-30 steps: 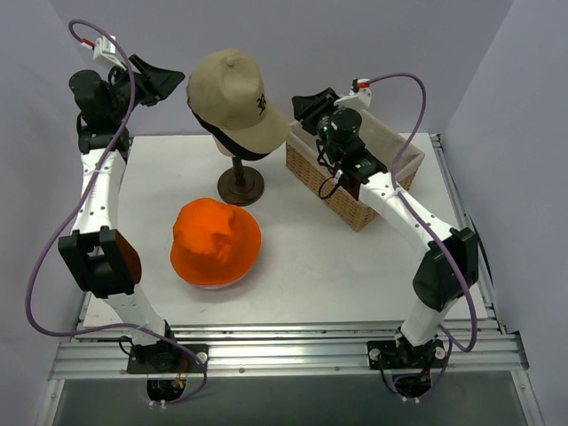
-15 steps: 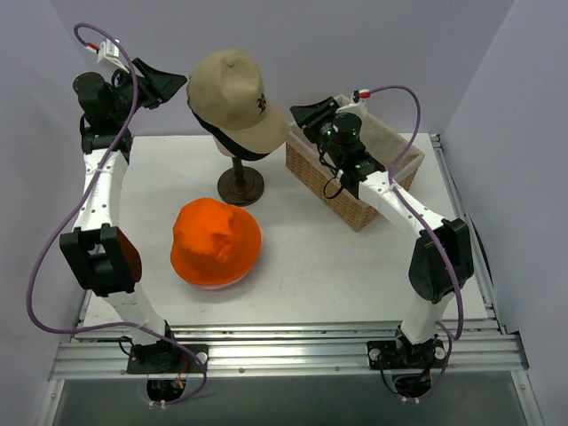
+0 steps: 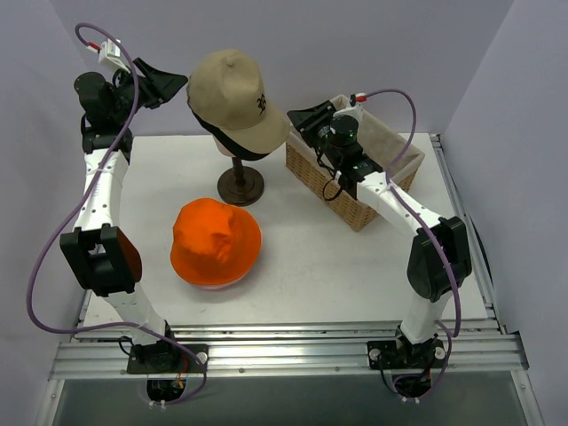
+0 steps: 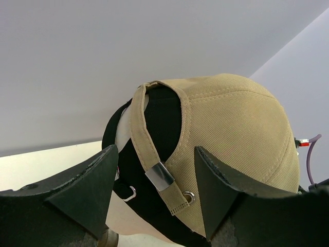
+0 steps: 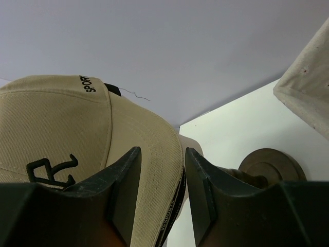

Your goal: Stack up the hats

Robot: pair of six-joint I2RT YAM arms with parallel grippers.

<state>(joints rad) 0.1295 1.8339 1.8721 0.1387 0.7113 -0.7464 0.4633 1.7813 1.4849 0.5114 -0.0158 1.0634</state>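
The tan cap (image 4: 231, 134) is matt twill cloth, its strap buckle (image 4: 160, 176) shiny metal; the basket (image 3: 308, 169) woven wicker.

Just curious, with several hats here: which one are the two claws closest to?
The tan baseball cap, topmost on the mannequin head; left gripper and right gripper flank it. The orange bucket hat lies apart on the table.

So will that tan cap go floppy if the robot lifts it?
Probably partly: the tan baseball cap has a brim jutting out unsupported, likely stiff, but its cloth crown may sag. Thin fabric, so likely light. The stand looks narrow, so tugging might tip it.
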